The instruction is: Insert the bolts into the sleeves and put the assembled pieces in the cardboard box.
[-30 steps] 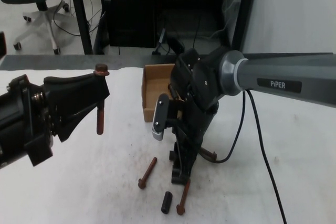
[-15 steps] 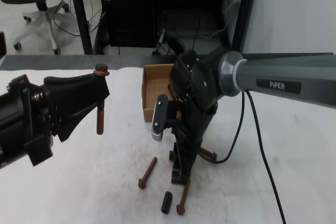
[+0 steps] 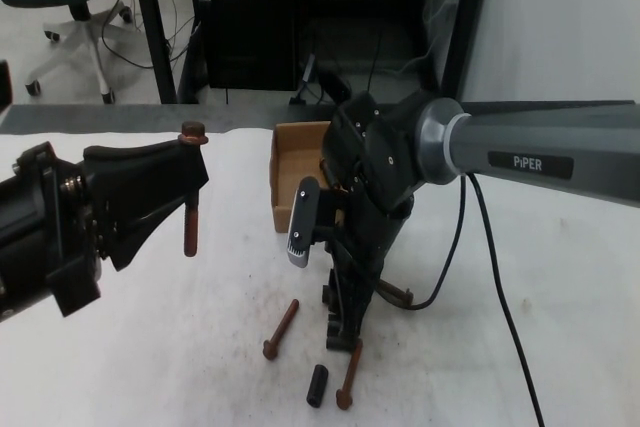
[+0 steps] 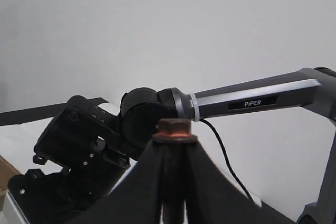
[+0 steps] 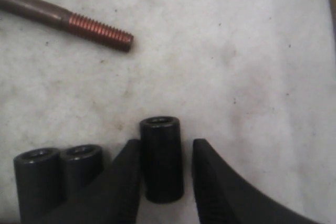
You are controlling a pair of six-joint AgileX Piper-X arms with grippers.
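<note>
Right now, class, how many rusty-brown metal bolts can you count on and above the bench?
4. One bolt stands upright in the left hand; two lie loose on the white bench; one pokes out behind the right arm. Others may be hidden.

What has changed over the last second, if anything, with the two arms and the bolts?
Hardly anything: the right arm's wrist shifted very slightly sideways. The left pincer still holds a bolt upright above the bench; the right pincer stays low, open around a sleeve. Loose bolts and cardboard box lie as before.
</note>
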